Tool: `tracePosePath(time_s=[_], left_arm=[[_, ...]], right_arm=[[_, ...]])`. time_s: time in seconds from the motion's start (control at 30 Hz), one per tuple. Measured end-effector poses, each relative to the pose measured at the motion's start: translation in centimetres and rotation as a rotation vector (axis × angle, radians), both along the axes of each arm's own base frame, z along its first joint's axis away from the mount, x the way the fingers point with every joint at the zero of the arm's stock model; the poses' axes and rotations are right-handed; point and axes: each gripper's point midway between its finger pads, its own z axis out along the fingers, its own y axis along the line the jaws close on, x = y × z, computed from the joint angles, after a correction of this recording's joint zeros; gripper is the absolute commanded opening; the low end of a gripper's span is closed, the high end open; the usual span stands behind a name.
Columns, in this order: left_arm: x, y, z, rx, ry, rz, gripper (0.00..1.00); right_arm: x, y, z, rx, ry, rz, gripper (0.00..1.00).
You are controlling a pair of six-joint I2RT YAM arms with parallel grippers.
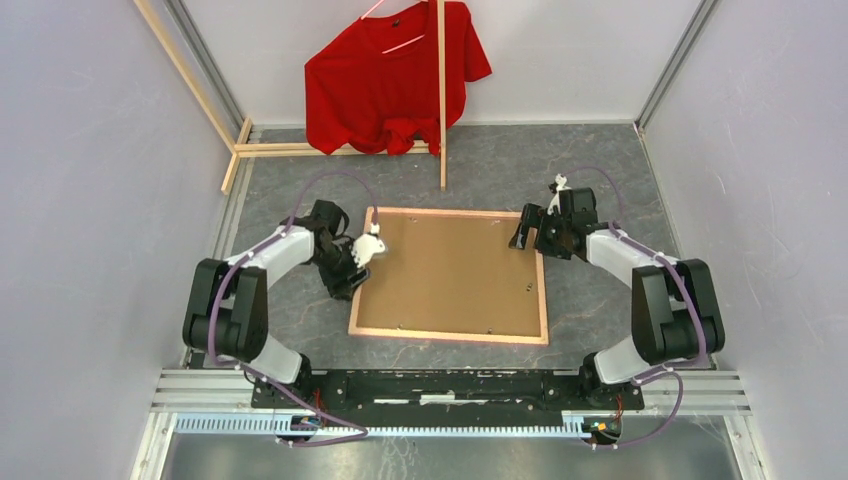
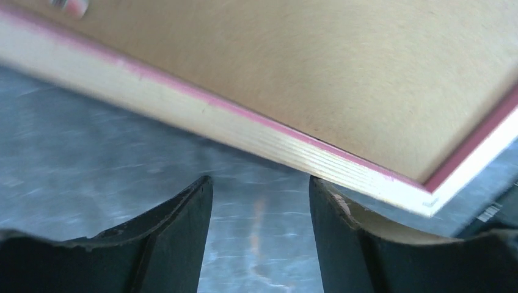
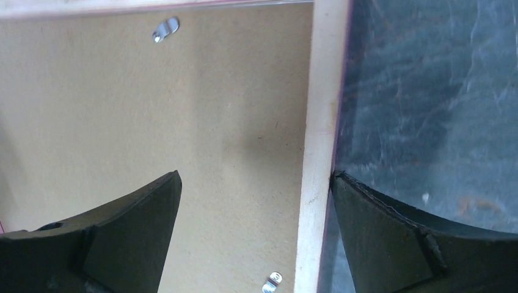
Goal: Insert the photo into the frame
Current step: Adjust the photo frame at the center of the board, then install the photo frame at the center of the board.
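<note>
The frame [image 1: 450, 336] is laid back up on the middle of the table [image 1: 590, 170], with a brown backing board [image 1: 450, 270] seated in it. The left gripper [image 2: 261, 183] is held partly open and empty beside the left rail, near its front corner. The right gripper [image 3: 256, 177] is spread wide, its 2 fingers set astride the right rail, with nothing clamped

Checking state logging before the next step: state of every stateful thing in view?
Pink-and-pale-wood picture frame: back side up on the grey table.
Brown cardboard-like backing board: seated in the frame.
Photo: not visible.
Left gripper: open, at a frame corner.
Right gripper: open, straddling a frame rail.
Red shirt: hanging on the wooden-stick rack.
</note>
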Motion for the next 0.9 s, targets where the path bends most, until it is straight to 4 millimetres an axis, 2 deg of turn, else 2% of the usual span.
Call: tracePosePath(time_s=[0.13,0.2,0.3,0.4,0.5,0.57,0.63,0.7,0.8,0.9], left_arm=[[-4.2,-1.8,0.2,-0.059,0.107,-0.097,0.66],[-5.2,-2.6,0.5,-0.101,0.144,-0.116,0.66],[-5.5,-2.9,1.0,-0.148,0.167,-0.102,0.65],[-3.9,-2.1,2.0,-0.191,0.147,-0.028,0.59],[-0.2,-0.8,3.1,-0.222,0.1,0.105,0.54],[2.3,-0.4,3.3,-0.26,0.091,0.185,0.51],[3.9,-0.6,3.0,-0.309,0.113,0.241,0.48],[4.2,-1.3,2.4,-0.355,0.163,0.274,0.43],[3.8,-2.3,1.2,-0.4,0.255,0.316,0.33],[3.4,-3.1,0.7,-0.441,0.333,0.355,0.29]], right_arm=[[2.0,0.2,0.1,-0.008,-0.009,0.007,0.98],[2.8,0.2,0.3,-0.018,-0.013,0.004,0.98],[4.1,-0.3,1.7,-0.047,-0.051,-0.019,0.98],[5.0,-0.8,3.9,-0.068,-0.122,-0.046,0.92],[5.5,-0.7,6.6,-0.061,-0.208,-0.06,0.86],[6.1,0.3,8.8,-0.031,-0.288,-0.052,0.83],[6.3,2.9,10.6,0.018,-0.361,-0.001,0.81],[6.0,6.3,11.1,0.065,-0.388,0.074,0.79],[4.3,12.7,10.1,0.138,-0.37,0.225,0.76],[2.5,18.2,8.0,0.194,-0.317,0.347,0.74]])
